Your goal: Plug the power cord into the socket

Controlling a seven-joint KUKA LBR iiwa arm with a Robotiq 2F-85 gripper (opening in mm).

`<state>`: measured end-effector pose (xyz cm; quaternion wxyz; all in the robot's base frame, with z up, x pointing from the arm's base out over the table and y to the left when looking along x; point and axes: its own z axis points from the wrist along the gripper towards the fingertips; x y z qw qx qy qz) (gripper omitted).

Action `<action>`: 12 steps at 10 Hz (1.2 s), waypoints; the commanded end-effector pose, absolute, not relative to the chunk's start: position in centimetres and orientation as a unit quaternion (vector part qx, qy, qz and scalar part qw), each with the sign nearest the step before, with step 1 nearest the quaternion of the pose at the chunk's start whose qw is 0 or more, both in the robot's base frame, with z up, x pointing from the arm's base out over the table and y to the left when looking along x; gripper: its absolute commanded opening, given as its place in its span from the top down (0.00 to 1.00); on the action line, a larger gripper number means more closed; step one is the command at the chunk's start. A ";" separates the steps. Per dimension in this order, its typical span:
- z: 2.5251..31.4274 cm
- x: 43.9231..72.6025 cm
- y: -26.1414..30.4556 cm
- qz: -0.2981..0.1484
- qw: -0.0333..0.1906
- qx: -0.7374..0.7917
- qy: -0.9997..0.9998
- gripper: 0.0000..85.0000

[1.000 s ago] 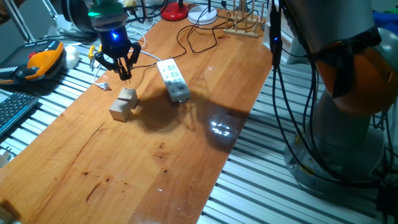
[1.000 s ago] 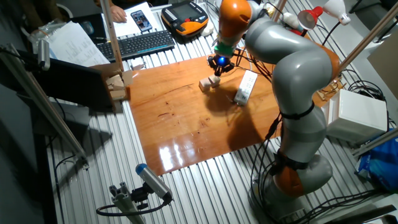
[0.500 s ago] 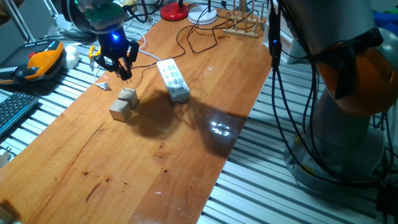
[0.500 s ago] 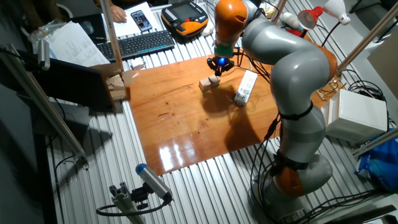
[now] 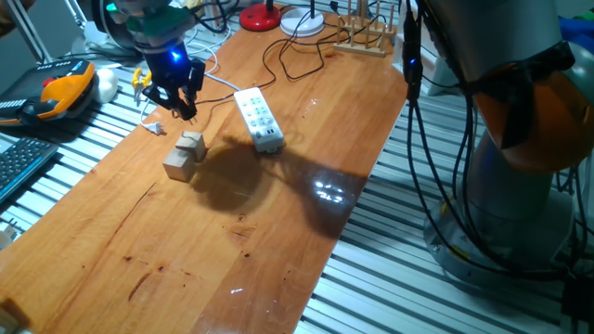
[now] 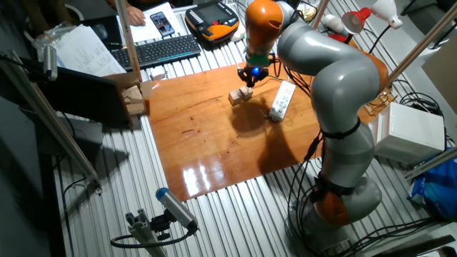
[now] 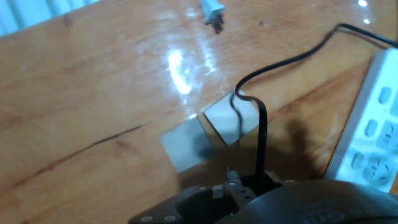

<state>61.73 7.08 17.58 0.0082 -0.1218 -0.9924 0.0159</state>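
1. The arm reaches across the table [image 5: 278,241], its gripper [image 5: 176,104] pointing down.
2. The fingers are clamped on the power cord [image 7: 261,134], which loops out ahead of them.
3. The socket [image 5: 258,119] lies off to one side, apart from the fingertips; two wooden cubes [image 5: 185,155] sit just below.

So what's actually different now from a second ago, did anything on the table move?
Only the gripper moved: it turned in place above the wooden cubes, the thin black power cord running up into it. The cubes and the white power strip stayed put.
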 end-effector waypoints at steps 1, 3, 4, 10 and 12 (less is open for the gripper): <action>17.6 61.7 7.1 0.017 0.004 0.221 -0.975 1.00; 17.6 61.7 7.1 0.027 0.013 0.199 -0.980 1.00; 17.6 61.7 7.1 0.024 0.020 0.186 -0.982 1.00; 17.6 61.7 7.1 0.037 0.014 0.203 -0.978 1.00; 17.8 61.9 6.4 0.037 0.017 0.221 -0.974 1.00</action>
